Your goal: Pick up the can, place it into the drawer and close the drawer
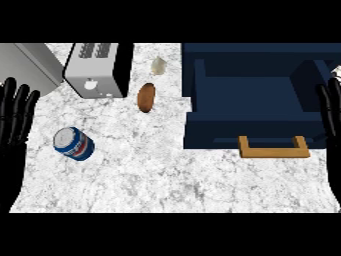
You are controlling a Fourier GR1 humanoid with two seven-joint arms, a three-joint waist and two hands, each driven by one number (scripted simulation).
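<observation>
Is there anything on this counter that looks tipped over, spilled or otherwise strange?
The blue can stands upright, apart from the toaster. A brown oval thing and a small pale thing lie loose on the counter. The drawer stands open. Nothing looks spilled or broken.

Both hands run off the side edges; the small pale object (158, 65) to the right of the toaster (98, 70) is unidentifiable
</observation>
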